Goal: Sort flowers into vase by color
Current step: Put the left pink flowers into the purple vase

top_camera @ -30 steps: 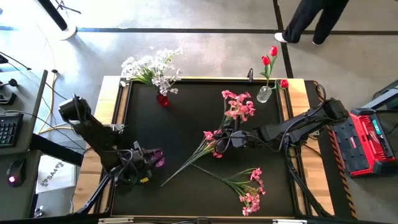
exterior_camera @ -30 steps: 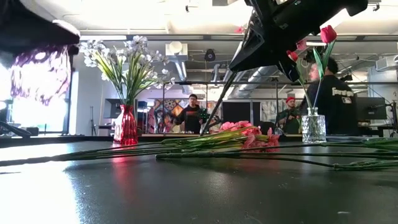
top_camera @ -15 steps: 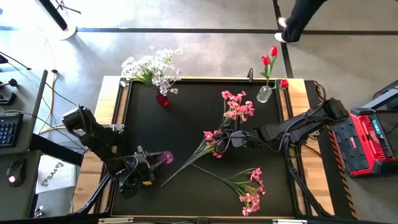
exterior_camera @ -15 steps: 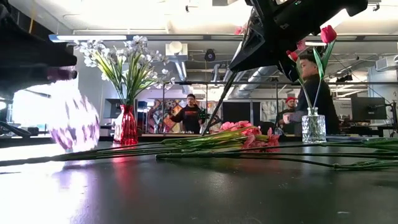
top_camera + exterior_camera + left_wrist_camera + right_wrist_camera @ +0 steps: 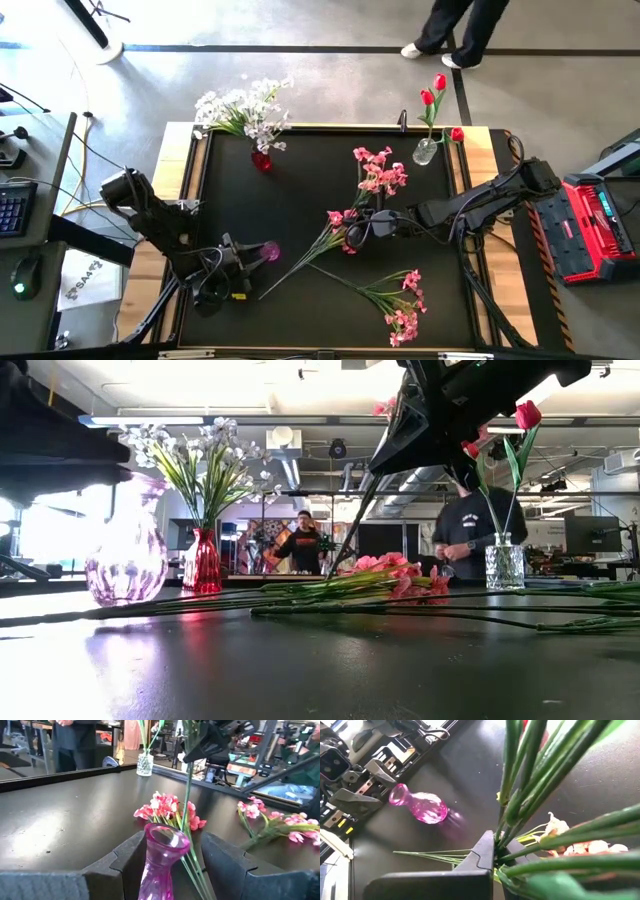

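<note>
1. The right hand, mid-desk, is clamped on the stems of one pink spray; its blooms stand up toward the far edge, and the stem ends reach down past the fingers.
2. The left hand, near the desk's left front, is spread wide; the pink vase stands upright between its fingers, and I cannot tell whether they touch the glass.
3. Pink sprays: three; one in the right hand, a second lying on the desk just beside that hand, a third lying near the front edge, well apart from both hands.
4. Vases: three; the pink one holds no flowers.
5. The red vase at the far left holds the white spray.
6. The clear vase at the far right holds red tulips; three blooms show.
</note>
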Robot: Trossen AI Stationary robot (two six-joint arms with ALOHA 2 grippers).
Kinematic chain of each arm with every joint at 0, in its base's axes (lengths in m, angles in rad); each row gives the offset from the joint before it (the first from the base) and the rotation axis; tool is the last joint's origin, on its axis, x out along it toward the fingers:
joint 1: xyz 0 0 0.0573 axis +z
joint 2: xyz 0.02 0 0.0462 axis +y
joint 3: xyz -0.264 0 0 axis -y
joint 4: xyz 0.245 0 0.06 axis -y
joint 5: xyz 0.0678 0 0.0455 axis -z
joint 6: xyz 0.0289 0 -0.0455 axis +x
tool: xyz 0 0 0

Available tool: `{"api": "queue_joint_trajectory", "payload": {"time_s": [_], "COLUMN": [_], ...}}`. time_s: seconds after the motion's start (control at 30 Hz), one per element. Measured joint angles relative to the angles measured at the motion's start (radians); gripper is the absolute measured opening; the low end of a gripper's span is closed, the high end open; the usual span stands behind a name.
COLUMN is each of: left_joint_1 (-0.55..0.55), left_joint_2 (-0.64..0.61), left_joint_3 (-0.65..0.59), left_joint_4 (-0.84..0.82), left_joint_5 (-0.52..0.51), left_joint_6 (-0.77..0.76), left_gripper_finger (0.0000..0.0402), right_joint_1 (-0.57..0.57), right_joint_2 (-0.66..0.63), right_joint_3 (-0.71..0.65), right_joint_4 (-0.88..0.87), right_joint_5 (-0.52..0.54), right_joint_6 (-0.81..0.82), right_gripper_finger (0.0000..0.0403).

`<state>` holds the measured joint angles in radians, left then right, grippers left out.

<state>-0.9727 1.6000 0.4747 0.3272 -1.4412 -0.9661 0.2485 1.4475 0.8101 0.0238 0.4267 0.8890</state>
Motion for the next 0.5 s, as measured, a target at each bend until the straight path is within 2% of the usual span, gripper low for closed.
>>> {"api": "queue_joint_trajectory", "payload": {"time_s": [0.27,0.5], "left_joint_1": [0.04,0.078], "left_joint_2": [-0.015,-0.123], "left_joint_3": [0.0,0.0], "left_joint_4": [0.017,-0.002], "left_joint_5": [0.006,0.08], "left_joint_6": [0.002,0.117], "left_gripper_finger": [0.0176,0.0177], "right_joint_1": [0.021,0.035], "right_joint_2": [0.0,0.0], "right_joint_3": [0.0,0.0], "right_joint_4": [0.0,-0.05], "right_joint_5": [0.007,0.015], "right_joint_6": [0.0,-0.006], "right_gripper_finger": [0.0,0.0]}}
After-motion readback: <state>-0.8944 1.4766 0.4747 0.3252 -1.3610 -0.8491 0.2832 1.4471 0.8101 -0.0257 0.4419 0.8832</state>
